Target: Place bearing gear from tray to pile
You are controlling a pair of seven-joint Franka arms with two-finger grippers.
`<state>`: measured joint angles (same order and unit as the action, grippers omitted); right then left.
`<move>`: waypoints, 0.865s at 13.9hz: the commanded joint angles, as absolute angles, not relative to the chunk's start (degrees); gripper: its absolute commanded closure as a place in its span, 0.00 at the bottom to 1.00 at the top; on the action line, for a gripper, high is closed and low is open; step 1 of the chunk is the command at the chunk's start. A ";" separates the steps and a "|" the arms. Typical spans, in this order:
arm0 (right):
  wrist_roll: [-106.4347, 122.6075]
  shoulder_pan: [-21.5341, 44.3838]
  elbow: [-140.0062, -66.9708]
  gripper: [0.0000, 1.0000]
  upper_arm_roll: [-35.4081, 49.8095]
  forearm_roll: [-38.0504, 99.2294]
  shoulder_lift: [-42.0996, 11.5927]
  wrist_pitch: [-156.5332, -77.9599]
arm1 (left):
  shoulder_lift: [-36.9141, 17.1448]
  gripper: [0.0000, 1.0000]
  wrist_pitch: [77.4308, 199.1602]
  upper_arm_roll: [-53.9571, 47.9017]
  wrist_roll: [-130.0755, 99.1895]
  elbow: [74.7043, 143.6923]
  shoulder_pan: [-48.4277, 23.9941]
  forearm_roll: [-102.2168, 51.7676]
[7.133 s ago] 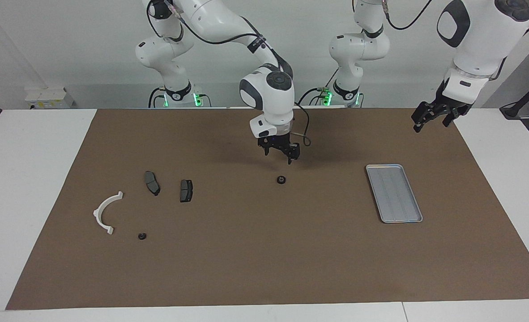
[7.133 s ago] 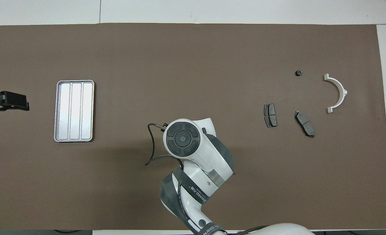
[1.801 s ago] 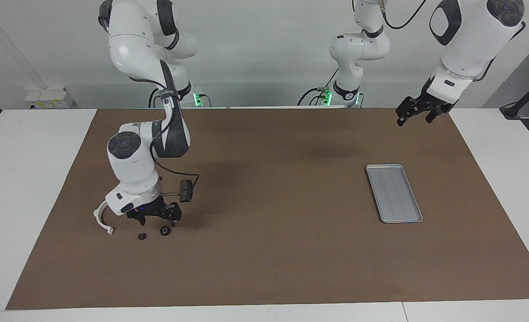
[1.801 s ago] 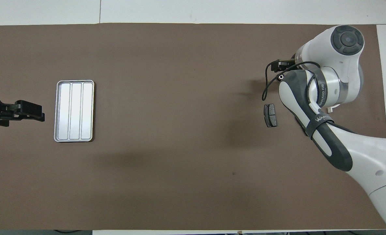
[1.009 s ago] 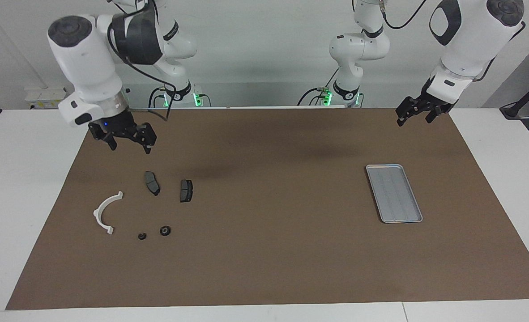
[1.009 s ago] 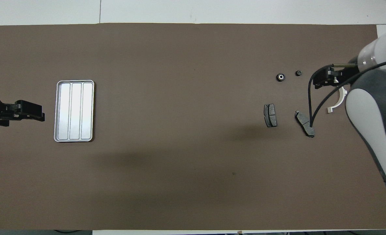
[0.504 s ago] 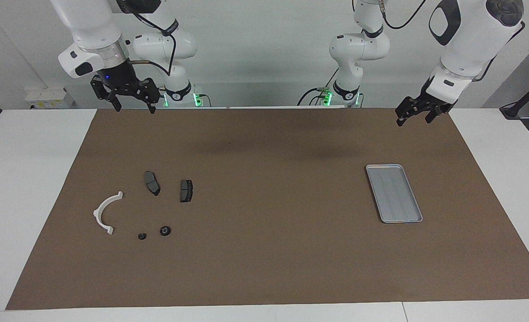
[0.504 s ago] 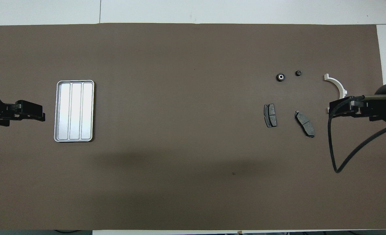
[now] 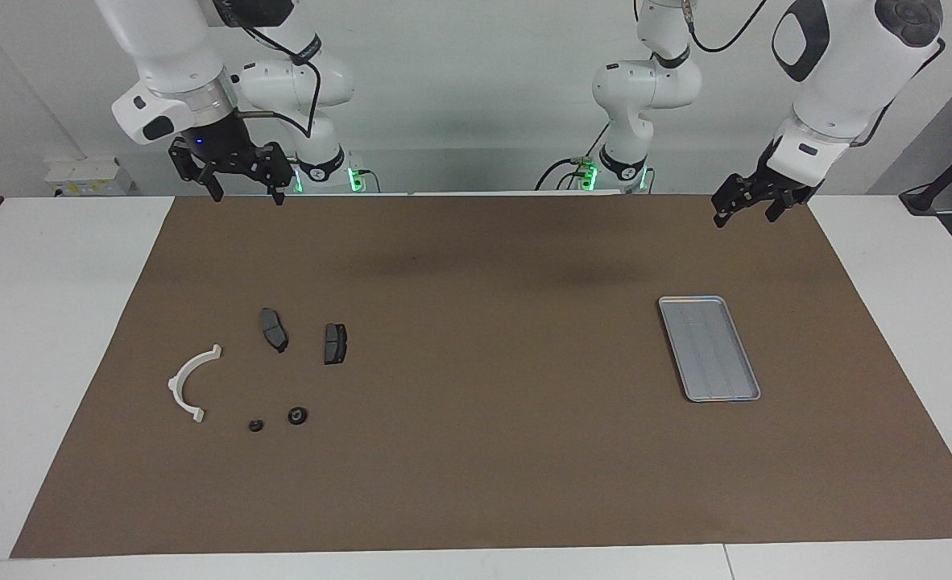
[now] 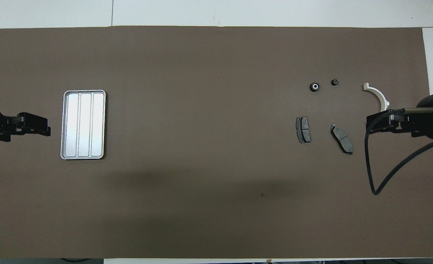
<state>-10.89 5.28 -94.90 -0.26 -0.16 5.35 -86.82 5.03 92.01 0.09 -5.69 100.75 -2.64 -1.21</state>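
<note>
fingers spread wide and empty on my right gripper [image 9: 246,182] and left gripper [image 9: 746,205], both raised over the mat's robot-side edge in the facing view. from overhead, i see the bearing gear [image 10: 314,86] on the mat among the pile [image 10: 339,110], just beside a smaller gear [image 10: 335,81], well apart from the bare tray [image 10: 83,93].

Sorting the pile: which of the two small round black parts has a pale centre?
The larger round part, the one toward the tray's end of the table; its hub shows white, whereas the smaller round part beside it looks dark throughout.
</note>
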 commanded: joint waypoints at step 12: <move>-9.49 4.57 -95.63 0.00 0.26 1.23 6.06 -86.92 | 5.80 0.00 92.72 0.18 -5.27 100.37 -2.99 -1.05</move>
